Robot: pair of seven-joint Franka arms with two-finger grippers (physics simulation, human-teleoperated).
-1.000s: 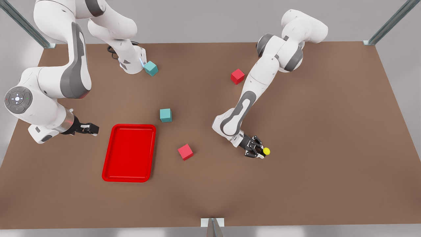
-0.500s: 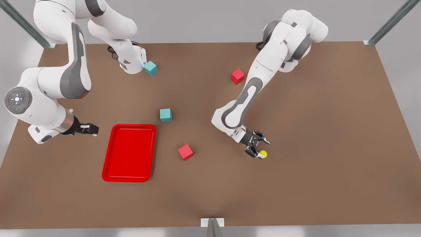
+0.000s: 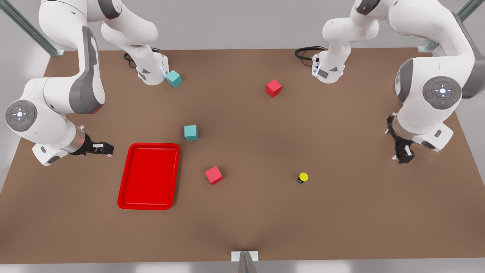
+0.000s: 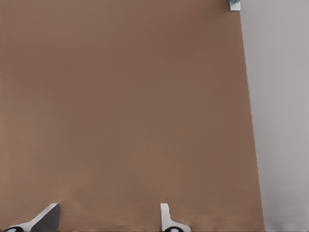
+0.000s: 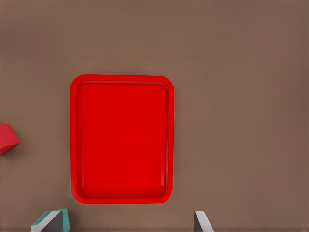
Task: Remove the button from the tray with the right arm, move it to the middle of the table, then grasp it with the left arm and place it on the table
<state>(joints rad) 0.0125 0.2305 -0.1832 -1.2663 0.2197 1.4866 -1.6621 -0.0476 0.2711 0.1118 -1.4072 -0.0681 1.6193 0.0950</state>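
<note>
So, front view first: the button (image 3: 303, 177) sits on the bare table (image 3: 360, 212), yellow cap up, a bit to the front view's right of the middle, with nothing touching it. The tray (image 3: 148, 176) is empty, well apart from it on the front view's left. The right gripper (image 3: 108, 148) hangs just beside the tray's left rim. The left gripper (image 3: 403, 157) points down near the table's right edge, well away from the button. Two red cubes (image 3: 213, 175) and two teal cubes (image 3: 191, 132) lie scattered about, and none of them is near the button.

Left wrist view: plain table (image 4: 120, 96) and its edge. The left gripper's (image 4: 108, 222) two fingertips (image 4: 46, 220) stand wide apart with nothing between them.

Right wrist view: looking down on the empty tray (image 5: 120, 140), with a bit of a red cube (image 5: 7, 137) and a teal cube (image 5: 43, 221) at the sides. The right gripper's (image 5: 128, 227) fingertips (image 5: 202, 222) are also spread wide, holding nothing.

Progress-wise, I'd say this looks basically finished. The button is out of the tray and down on the table, and both grippers are empty and parked off to the sides. It landed right of dead centre, but the last step only asks for it on the table, so I don't see anything left to do.
</note>
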